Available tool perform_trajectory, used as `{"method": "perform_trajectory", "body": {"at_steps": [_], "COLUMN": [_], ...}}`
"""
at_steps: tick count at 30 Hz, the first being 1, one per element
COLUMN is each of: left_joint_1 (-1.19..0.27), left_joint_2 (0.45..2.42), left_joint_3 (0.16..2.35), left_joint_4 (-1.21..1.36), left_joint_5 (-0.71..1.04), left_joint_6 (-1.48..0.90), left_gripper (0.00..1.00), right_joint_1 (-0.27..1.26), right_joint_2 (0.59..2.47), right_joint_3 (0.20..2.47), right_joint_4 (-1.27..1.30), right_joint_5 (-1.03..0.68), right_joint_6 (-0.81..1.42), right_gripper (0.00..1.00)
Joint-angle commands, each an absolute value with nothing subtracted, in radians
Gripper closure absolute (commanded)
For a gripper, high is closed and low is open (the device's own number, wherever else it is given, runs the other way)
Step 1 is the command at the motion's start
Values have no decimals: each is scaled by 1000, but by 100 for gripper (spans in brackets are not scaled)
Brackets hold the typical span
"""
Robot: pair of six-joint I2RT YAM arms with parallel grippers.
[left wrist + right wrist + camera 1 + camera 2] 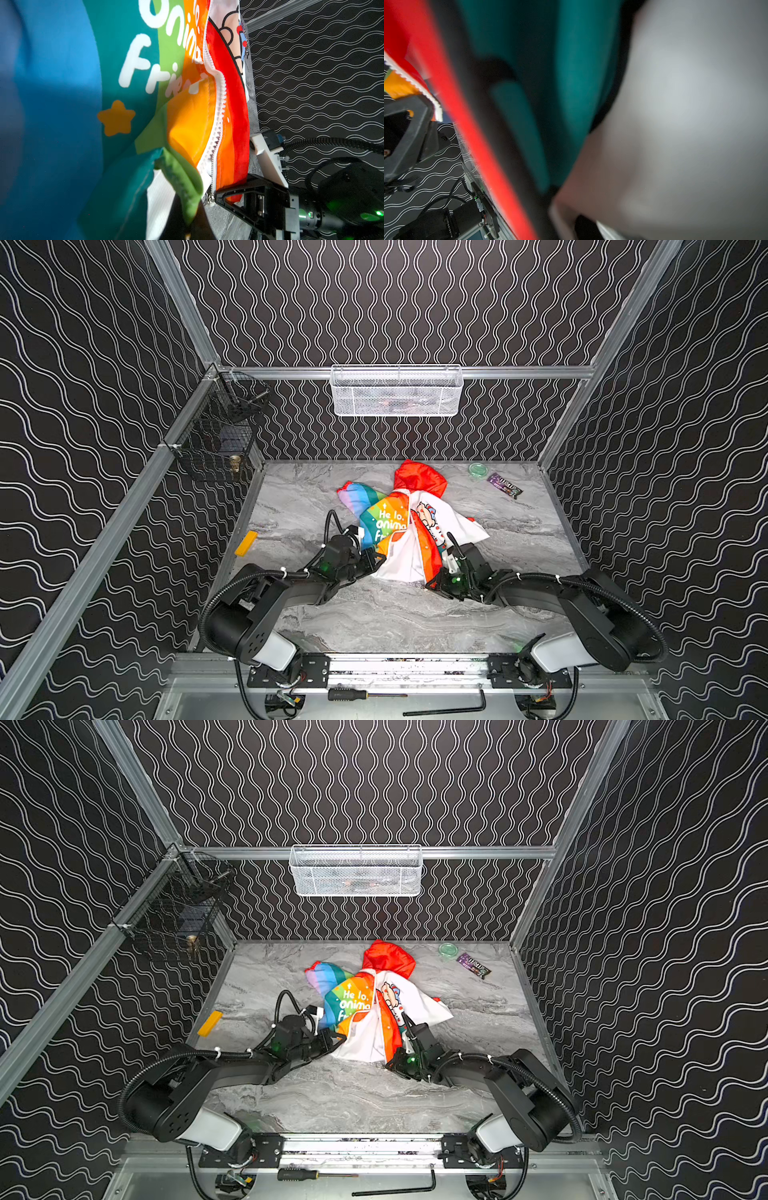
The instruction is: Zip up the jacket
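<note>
While the left gripper (376,562) pinches the hem of the thin rainbow-striped jacket (388,522) (whether the right gripper (434,583) holds cloth I cannot tell), slack fabric could jam the small silver zipper slider (211,198).

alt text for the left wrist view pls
Close-up of the rainbow-striped jacket with white lettering; white zipper teeth run along its orange edge to a small metal slider at the hem. Beside it, the right gripper pinches the red-orange hem.

Both top views come out crisp and evenly bright for me, hardly any shadows. My right wrist camera's mostly mush, the jacket (571,83) way out of focus; left wrist only blurs its blue part.
</note>
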State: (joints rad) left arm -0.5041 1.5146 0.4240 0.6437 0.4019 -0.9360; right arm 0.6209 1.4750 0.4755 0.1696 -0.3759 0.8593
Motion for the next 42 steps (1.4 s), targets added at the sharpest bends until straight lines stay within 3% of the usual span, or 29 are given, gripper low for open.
{"method": "perform_trajectory", "body": {"at_steps": [1,5,14,20,27,36,42], "left_joint_1": [-499,-496,-480,-478,-478,-478,-476], "left_joint_2": [1512,1506,1434,1322,1221,1145,1146], "left_joint_3": [425,456,532,661,685,608,665], "left_joint_4": [683,641,534,198,155,365,309], "left_joint_5": [417,444,465,235,58,136,134], "left_joint_6": [-935,-905,-813,-674,-502,-398,-466], "left_gripper": [100,100,100,100,100,100,100], "right_joint_1": [621,618,601,599,600,598,589], "right_joint_2": [1471,1459,1471,1432,1359,1344,1313], "right_joint_3": [485,514,621,665,643,649,612], "right_joint_4": [180,152,96,160,378,496,583], "right_joint_5": [-376,-357,-311,-247,-190,-245,-271], "right_joint_6": [852,831,761,683,560,440,446], "right_gripper": [92,99,100,100,100,100,100]}}
